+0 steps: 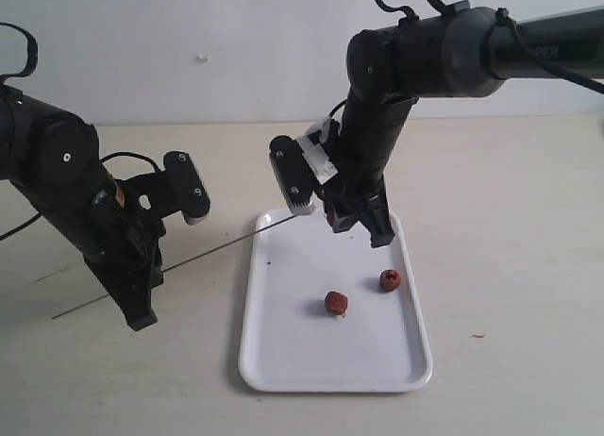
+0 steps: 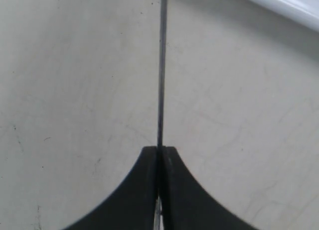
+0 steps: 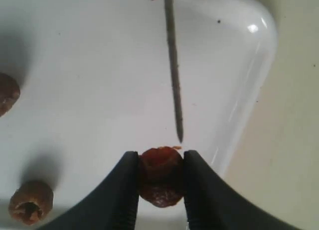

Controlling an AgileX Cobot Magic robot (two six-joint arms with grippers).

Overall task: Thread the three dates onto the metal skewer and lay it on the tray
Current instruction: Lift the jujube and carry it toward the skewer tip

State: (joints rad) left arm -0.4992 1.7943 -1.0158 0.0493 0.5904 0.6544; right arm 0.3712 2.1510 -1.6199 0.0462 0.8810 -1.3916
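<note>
The left pincer (image 2: 159, 149) is clenching the metal skewer (image 2: 162, 65), holding it out toward the tray (image 1: 283, 360). The right pincer (image 3: 160, 159) is gripping one date (image 3: 159, 182) above the tray, with the skewer's tip pointing at it, just beside it. A second date (image 1: 336, 303) and a third date (image 1: 390, 280) are lying on the tray, apart.

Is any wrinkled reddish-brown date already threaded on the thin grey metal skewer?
No: in the right wrist view the tip of the skewer stops just short of the date pinched in the right gripper, its rod bare.
</note>
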